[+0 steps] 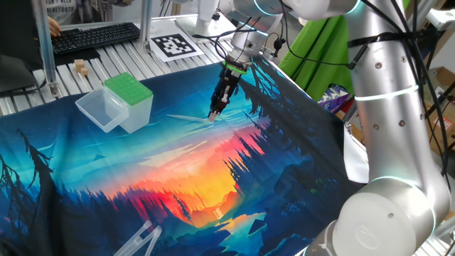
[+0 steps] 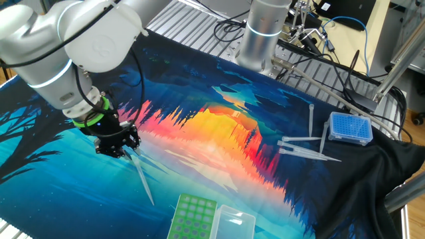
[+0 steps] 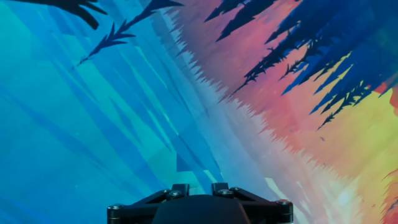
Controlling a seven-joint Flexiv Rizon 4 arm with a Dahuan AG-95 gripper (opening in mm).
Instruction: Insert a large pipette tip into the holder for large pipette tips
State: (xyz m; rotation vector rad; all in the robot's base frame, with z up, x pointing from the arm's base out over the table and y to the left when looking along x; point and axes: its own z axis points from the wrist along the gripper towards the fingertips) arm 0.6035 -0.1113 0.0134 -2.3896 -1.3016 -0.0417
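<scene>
The large pipette tip (image 1: 190, 117) is a thin whitish cone held at a slant in my gripper just above the colourful cloth, narrow end pointing towards the holder. It also shows in the other fixed view (image 2: 143, 178). My gripper (image 1: 215, 112) points down at the cloth with its fingers close together on the tip's wide end; it is also in the other fixed view (image 2: 123, 151). In the hand view only the finger bases of the gripper (image 3: 200, 185) show, with a narrow gap, and the tip is hidden. The holder (image 1: 130, 94), green-topped with its clear lid (image 1: 102, 110) swung open, stands to the left, apart from the gripper; its green top also shows in the other fixed view (image 2: 192, 216).
A blue tip box (image 2: 350, 128) and several loose pipette tips (image 2: 302, 147) lie at the cloth's near side. Some of these tips (image 1: 142, 238) lie at the near edge. A keyboard (image 1: 92, 37), a marker tag (image 1: 174, 45) and a wooden block (image 1: 80, 67) sit behind the holder.
</scene>
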